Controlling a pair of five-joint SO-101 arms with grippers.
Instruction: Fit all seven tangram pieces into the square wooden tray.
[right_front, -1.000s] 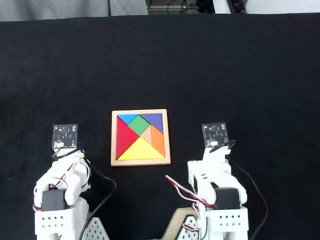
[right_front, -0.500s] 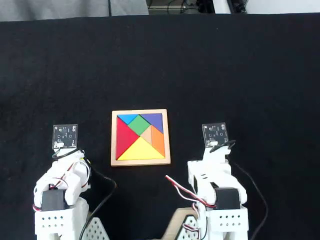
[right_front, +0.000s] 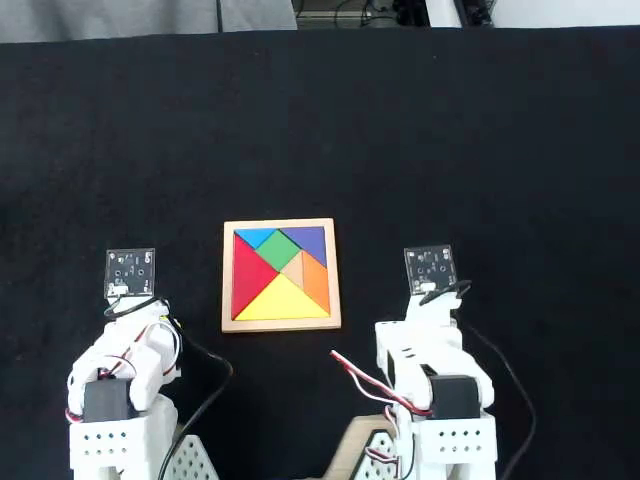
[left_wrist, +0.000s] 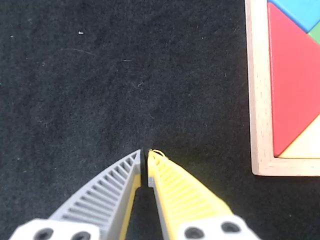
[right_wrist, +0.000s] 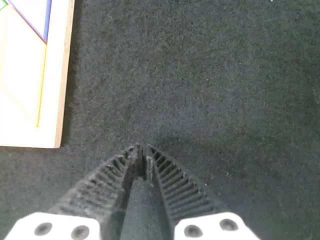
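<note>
Tray (right_front: 281, 324) lies between left gripper (left_wrist: 147, 155) and right gripper (right_wrist: 141, 150), touching neither.

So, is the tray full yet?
Full. In the high view seven coloured pieces cover the inside of the tray, with no gap, none lying on the black cloth.

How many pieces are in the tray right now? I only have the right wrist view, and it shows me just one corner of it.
Observer: All seven. In the high view they fill the tray as a full square.
Operator: Where is the left gripper?
Observer: The left gripper is shut, over the black cloth just off the tray's edge, near the red triangle.
Operator: Which piece lies nearest the arms?
Observer: The big yellow triangle, along the tray's near side.
</note>
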